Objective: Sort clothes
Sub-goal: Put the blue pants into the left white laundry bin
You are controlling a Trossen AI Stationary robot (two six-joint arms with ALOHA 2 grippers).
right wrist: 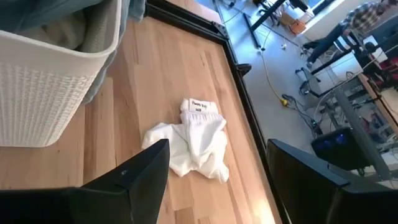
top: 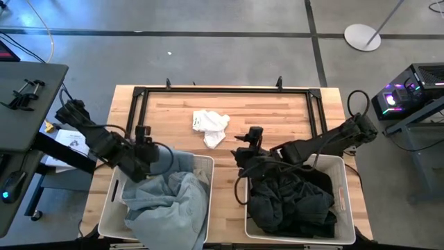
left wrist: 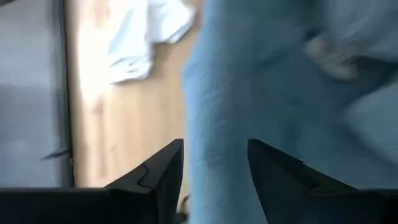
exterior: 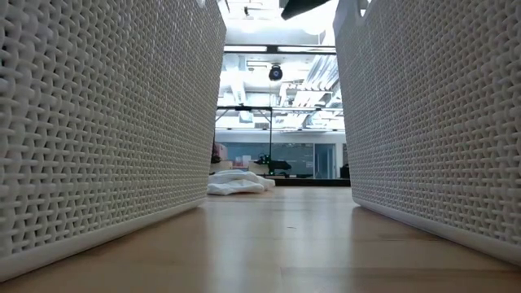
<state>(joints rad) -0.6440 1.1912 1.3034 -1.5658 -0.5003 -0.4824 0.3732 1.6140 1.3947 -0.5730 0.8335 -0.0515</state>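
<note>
Fingers on the left gripper (top: 143, 150) stand a little apart over the back rim of the white woven plastic basket (top: 111, 217) that holds the pale blue-grey and beige clothes (top: 170, 201), and they pinch nothing. From the high view, the right gripper (top: 251, 142) hangs over the back rim of the other white woven basket (top: 345, 201), the one full of black and charcoal clothes (top: 291, 198). One small white crumpled garment (top: 211, 126) lies alone on the wooden tabletop (top: 277, 114), just behind both baskets and between them.

From the low view, the two basket walls (exterior: 106, 122) stand like tall fences on each side. Far down the gap the white garment (exterior: 236, 182) rests flat on the wood.

From the left wrist view, the two dark fingers (left wrist: 163, 171) are spread with only pale blue cloth (left wrist: 261, 87) beyond them, not between them. The white garment (left wrist: 140, 37) shows farther off on the wood.

From the right wrist view, the right fingers (right wrist: 146, 168) are spread wide and empty, and the white garment (right wrist: 196, 140) lies right ahead of them.

I think a light piece has just gone into its basket, and the white garment is the last one to sort. Next, a gripper should reach down to it, pinch a fold, lift it and drop it in with the pale clothes.
</note>
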